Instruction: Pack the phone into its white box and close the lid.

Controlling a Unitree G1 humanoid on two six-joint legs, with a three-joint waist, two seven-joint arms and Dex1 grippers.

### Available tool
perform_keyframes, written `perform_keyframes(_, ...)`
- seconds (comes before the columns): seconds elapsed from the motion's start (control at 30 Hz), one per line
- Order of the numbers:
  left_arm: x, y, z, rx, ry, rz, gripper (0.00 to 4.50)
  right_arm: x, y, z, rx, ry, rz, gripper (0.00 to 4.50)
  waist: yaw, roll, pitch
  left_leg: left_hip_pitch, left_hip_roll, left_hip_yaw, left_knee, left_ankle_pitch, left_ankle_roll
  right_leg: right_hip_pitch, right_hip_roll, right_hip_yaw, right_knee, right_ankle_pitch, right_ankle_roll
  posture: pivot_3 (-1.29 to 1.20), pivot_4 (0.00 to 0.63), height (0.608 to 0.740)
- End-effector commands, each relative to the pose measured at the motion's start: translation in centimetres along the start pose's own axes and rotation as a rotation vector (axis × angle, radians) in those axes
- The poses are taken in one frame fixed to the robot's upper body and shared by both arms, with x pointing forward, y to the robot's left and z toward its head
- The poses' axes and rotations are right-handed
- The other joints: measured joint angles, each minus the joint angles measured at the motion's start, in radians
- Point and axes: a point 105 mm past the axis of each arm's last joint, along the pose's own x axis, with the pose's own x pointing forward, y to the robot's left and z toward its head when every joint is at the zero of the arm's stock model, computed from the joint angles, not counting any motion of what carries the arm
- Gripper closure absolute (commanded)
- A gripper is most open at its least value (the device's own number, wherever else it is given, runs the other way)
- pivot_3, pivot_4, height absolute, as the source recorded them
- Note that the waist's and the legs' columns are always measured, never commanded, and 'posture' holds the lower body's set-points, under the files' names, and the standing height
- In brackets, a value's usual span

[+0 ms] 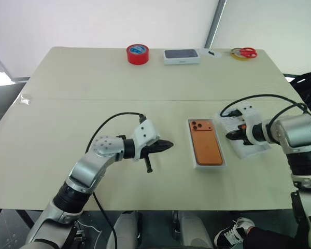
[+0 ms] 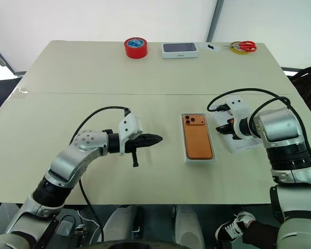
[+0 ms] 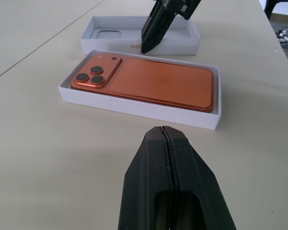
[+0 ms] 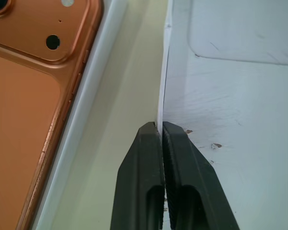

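Phone lay camera-side up inside the white box, while the right gripper pinched the lid wall for lifting, and the closed left gripper held nothing.

The pale beige desk carries, along its far edge, a red tape roll, a white box with a dark top picture and red-handled scissors. Nearer, the white box rests flat with the phone inside; just beside it lies the lid, open side up.
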Motion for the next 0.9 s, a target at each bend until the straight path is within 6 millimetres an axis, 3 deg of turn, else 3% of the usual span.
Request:
perform_keyframes(0.03, -0.8, 1.6, 0.6, 0.001, -0.041, 0.096, 4.5, -4.6, 0.4, 5.2, 0.081, -0.232, 0.055, 4.43, -0.004, 0.001, 0.001, 0.0, 0.0, 0.0, 0.0, 0.0, 0.0, 0.0, 0.0, 0.0, 0.0, 0.0, 0.0, 0.0, 0.15, 0.736)
perform_keyframes(0.13, -1.9, 4.2, 0.6, -0.063, -0.075, 0.224, 4.5, -7.7, 3.1, 8.6, 0.147, -0.397, 0.281, 4.43, -0.008, 0.002, 0.001, 0.0, 0.001, 0.0, 0.0, 0.0, 0.0, -0.001, 0.001, 0.0, 0.001, 0.001, 0.001, 0.0, 0.15, 0.736)
perform_keyframes(0.23, -2.6, 5.7, 0.5, -0.082, -0.091, 0.292, 4.5, -8.3, 6.6, 9.9, 0.142, -0.45, 0.527, 4.43, -0.004, 0.0, 0.0, 0.001, 0.004, -0.002, -0.001, 0.0, 0.0, -0.001, 0.005, -0.001, 0.001, 0.001, 0.002, 0.0, 0.15, 0.736)
perform_keyframes(0.43, -2.6, 6.7, 0.5, -0.067, -0.09, 0.307, 4.5, -7.7, 13.5, 8.9, 0.192, -0.403, 0.854, 4.43, -0.003, 0.001, 0.0, 0.0, 0.005, -0.001, -0.001, 0.0, 0.0, 0.0, 0.005, 0.0, 0.001, 0.002, 0.001, 0.0, 0.15, 0.736)
perform_keyframes(0.53, -1.7, 6.6, 0.7, -0.055, -0.096, 0.293, 4.5, -5.9, 16.6, 6.4, 0.322, -0.346, 0.908, 4.43, 0.0, 0.0, 0.0, 0.0, 0.004, -0.001, -0.001, 0.0, 0.0, 0.001, 0.003, 0.0, 0.0, 0.002, 0.001, 0.0, 0.15, 0.736)
perform_keyframes(0.67, -0.4, 6.1, 0.8, -0.05, -0.1, 0.274, 4.5, -3.7, 17.4, 2.8, 0.41, -0.299, 0.835, 4.43, -0.001, 0.0, 0.0, -0.001, 0.001, 0.001, -0.001, -0.001, 0.002, 0.0, 0.001, 0.001, 0.0, 0.002, 0.002, 0.0, 0.15, 0.736)
perform_keyframes(0.8, 1.5, 4.9, 1.3, -0.06, -0.113, 0.215, 4.5, -2.9, 16.2, 1.8, 0.483, -0.291, 0.748, 4.43, 0.0, 0.0, 0.0, -0.001, 0.0, 0.002, 0.001, -0.001, 0.002, 0.001, 0.0, 0.001, -0.001, 0.002, 0.002, 0.0, 0.15, 0.736)
perform_keyframes(0.9, 3.2, 3.2, 1.6, -0.079, -0.12, 0.133, 4.5, -3.0, 14.2, 3.1, 0.53, -0.336, 0.676, 3.59, 0.0, 0.0, 0.0, 0.0, 0.001, 0.001, 0.001, -0.001, 0.002, 0.001, 0.001, 0.001, 0.0, 0.002, 0.002, 0.0, 0.15, 0.736)
